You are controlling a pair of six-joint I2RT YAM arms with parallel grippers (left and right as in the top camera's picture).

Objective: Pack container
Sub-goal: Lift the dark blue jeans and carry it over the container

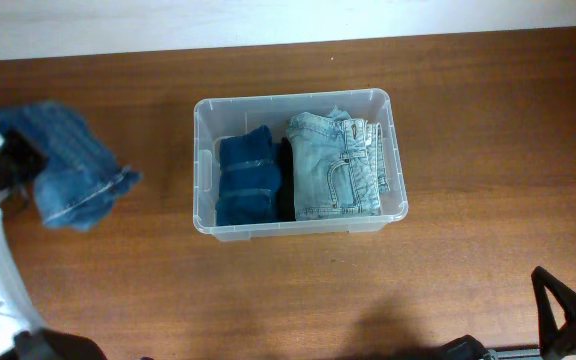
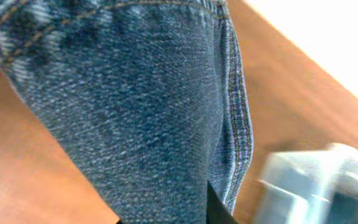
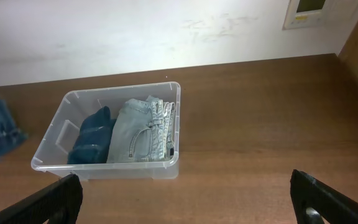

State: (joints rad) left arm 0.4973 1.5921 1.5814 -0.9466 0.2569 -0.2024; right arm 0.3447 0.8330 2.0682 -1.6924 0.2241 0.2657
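The clear plastic container (image 1: 299,230) stands mid-table and holds folded dark blue jeans (image 1: 248,178) on its left and light blue jeans (image 1: 338,165) on its right. It also shows in the right wrist view (image 3: 104,167). My left gripper (image 1: 8,165) is at the far left, shut on a pair of medium blue jeans (image 1: 68,165). In the left wrist view that denim (image 2: 135,106) fills about half the frame and the fingertips show at the bottom edge. My right gripper (image 3: 182,199) is open and empty at the near right, apart from the container.
The brown wooden table (image 1: 488,130) ends at a pale wall along the far edge. A blurred corner of the container (image 2: 316,186) shows beyond the held jeans in the left wrist view.
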